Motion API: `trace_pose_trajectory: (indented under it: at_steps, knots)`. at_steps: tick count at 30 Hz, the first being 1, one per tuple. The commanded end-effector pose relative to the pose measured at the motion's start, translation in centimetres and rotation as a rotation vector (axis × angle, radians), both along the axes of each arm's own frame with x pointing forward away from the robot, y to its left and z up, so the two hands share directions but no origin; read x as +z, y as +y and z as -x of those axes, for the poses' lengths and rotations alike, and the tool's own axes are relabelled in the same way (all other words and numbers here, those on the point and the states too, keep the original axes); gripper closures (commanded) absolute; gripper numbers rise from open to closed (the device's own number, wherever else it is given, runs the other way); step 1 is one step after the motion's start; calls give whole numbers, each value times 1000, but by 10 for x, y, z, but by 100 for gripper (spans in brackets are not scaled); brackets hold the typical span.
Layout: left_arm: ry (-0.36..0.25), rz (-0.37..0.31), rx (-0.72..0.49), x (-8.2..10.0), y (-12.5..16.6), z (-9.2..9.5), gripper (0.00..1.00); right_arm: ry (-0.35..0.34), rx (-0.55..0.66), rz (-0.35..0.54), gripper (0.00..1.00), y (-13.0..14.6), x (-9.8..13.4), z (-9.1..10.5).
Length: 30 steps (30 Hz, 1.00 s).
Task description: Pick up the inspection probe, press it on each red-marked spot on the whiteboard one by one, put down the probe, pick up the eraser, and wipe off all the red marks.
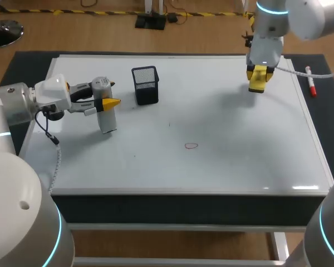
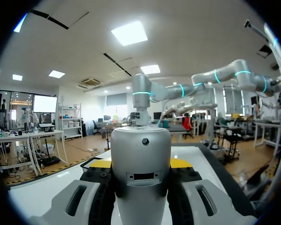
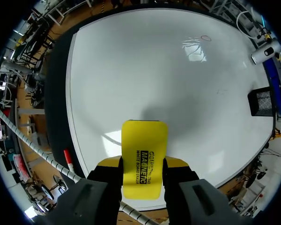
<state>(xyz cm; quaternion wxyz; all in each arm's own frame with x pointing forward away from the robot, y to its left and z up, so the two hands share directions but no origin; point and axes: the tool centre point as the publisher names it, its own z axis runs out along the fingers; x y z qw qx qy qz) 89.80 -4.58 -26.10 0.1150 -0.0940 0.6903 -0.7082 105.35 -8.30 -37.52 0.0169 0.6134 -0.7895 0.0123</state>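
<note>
The inspection probe, a grey-white cylinder, is held upright at the whiteboard's left side, its lower end above the board's surface. My left gripper is shut on it from the side. In the left wrist view the probe fills the gap between the fingers of the left gripper. My right gripper hangs over the far right of the board, shut on the yellow eraser. The eraser juts out ahead of the right gripper. One small red mark lies near the board's middle, also visible as a red ring.
A black mesh holder stands on the board at the back, just right of the probe. A red marker lies on the dark mat beyond the board's right edge. A thin dark stroke sits mid-board.
</note>
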Motion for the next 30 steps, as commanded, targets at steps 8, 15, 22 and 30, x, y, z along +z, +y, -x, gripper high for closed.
trace_pose_trajectory:
  at_steps: [8,15,22,30]
  knots:
    - [-2,1,1,0,0,0,100,-1,3,1,100,-2,3,2]
    - [-27,4,-14,-1,-20,11,100,-1,3,1,100,-2,3,2]
    - [-20,8,-119,-9,-73,26,100,-1,3,1,100,-2,3,2]
    - [-22,19,-252,-16,-141,42,100,-1,3,1,100,-2,3,2]
